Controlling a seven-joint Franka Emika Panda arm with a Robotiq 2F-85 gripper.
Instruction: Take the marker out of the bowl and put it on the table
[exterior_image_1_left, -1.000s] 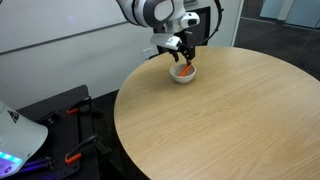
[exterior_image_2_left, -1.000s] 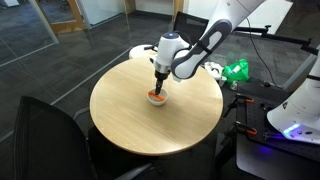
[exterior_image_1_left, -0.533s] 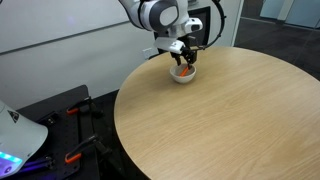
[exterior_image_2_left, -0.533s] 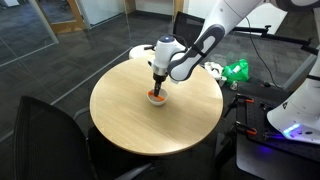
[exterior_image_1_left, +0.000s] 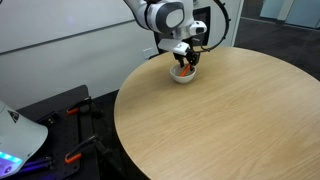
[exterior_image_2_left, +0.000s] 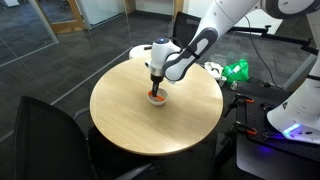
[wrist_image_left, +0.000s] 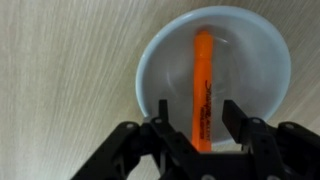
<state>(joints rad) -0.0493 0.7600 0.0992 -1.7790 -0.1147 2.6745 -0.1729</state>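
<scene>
The orange marker (wrist_image_left: 201, 85) lies inside the small white bowl (wrist_image_left: 260, 50), reaching from its far rim toward me. My gripper (wrist_image_left: 197, 118) is open, its two black fingers on either side of the marker's near end, down at the bowl. In both exterior views the gripper (exterior_image_1_left: 186, 61) (exterior_image_2_left: 156, 88) hangs right over the bowl (exterior_image_1_left: 182, 75) (exterior_image_2_left: 156, 98), which stands on the round wood-grain table (exterior_image_1_left: 220, 120) (exterior_image_2_left: 125, 115). A bit of orange shows in the bowl there.
A black chair (exterior_image_2_left: 45, 140) stands at the table's near side. Green and white items (exterior_image_2_left: 235, 70) lie on the floor beyond the table. Dark equipment with red clamps (exterior_image_1_left: 70, 130) sits on a black stand beside the table.
My gripper has come down closer to the bowl and shifted slightly. The marker and bowl have not moved.
</scene>
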